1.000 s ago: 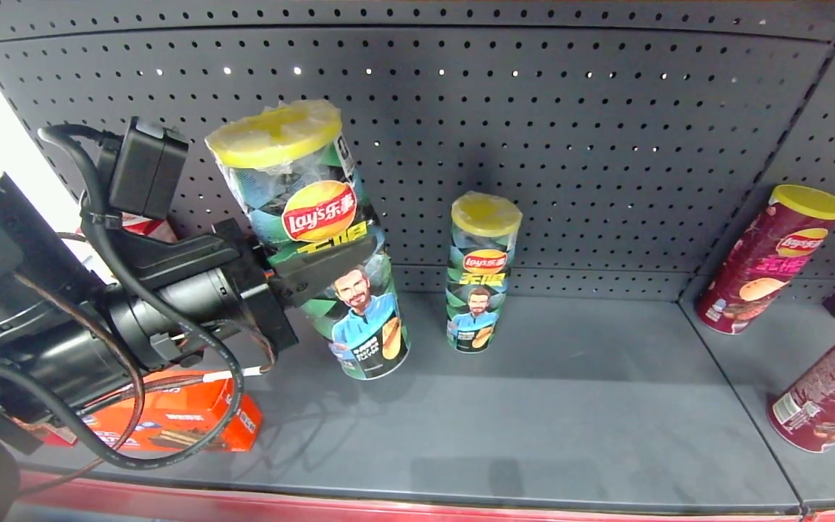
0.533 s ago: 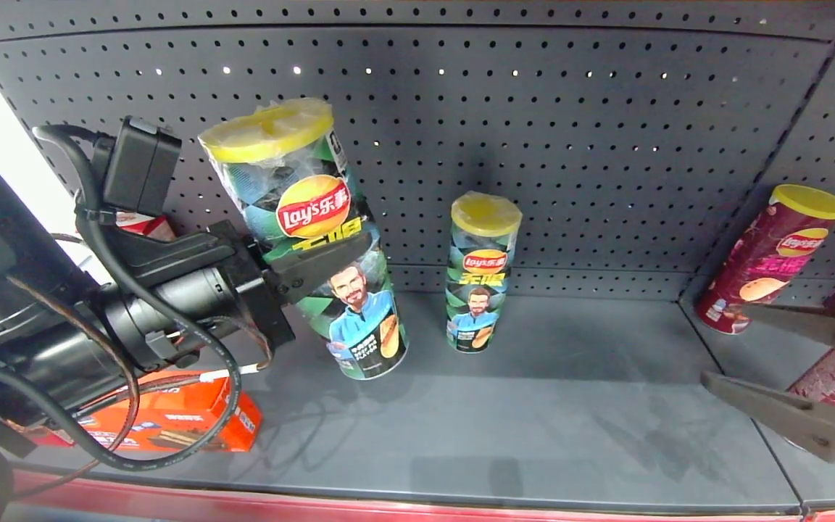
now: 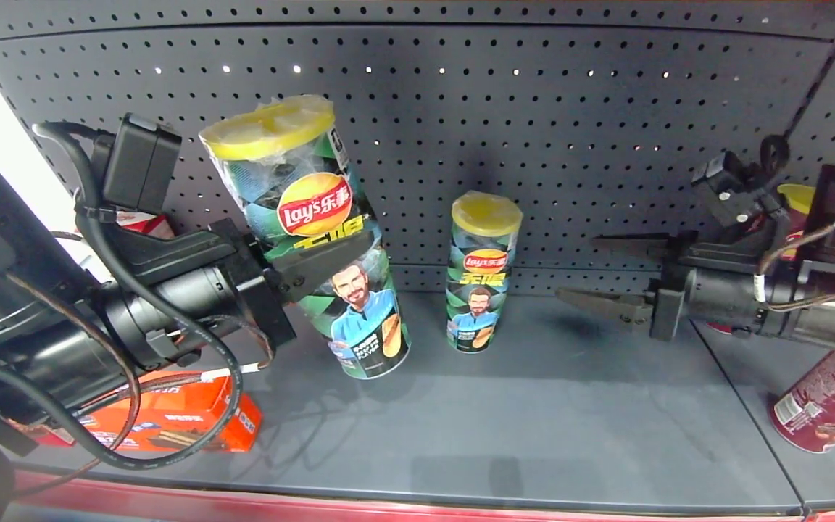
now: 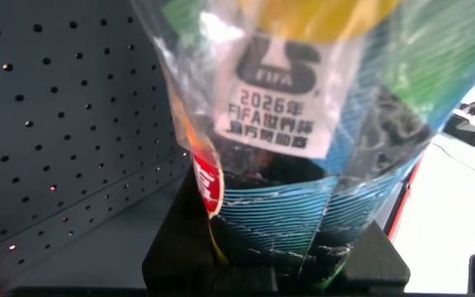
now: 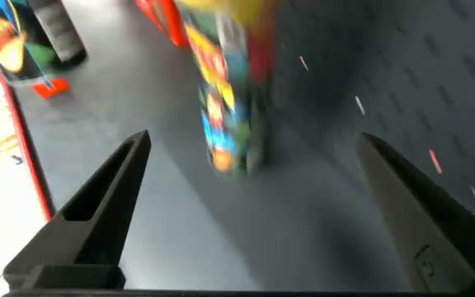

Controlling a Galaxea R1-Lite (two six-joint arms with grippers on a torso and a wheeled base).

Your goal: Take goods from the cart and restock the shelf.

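Note:
A large green chips can (image 3: 309,232) with a yellow lid is tilted over the left part of the grey shelf (image 3: 533,420), its base low near the shelf floor. My left gripper (image 3: 316,254) is shut on its middle from the left. In the left wrist view the can (image 4: 295,124) sits between the jaws of that gripper (image 4: 275,247). A smaller green can (image 3: 483,272) stands upright near the pegboard. To its right my right gripper (image 3: 578,268) is open and points at it. The small can (image 5: 229,99) shows ahead of the spread right gripper (image 5: 254,139).
An orange box (image 3: 171,420) lies on the shelf under my left arm. A maroon can (image 3: 831,399) stands on the neighbouring shelf at the right, another (image 3: 794,196) stands behind my right arm. The pegboard (image 3: 533,130) closes the back. Bare shelf floor lies in front of the small can.
My right arm has come in from the right edge and swung left to just beside the small can, fingers open. The left gripper and its can have barely shifted.

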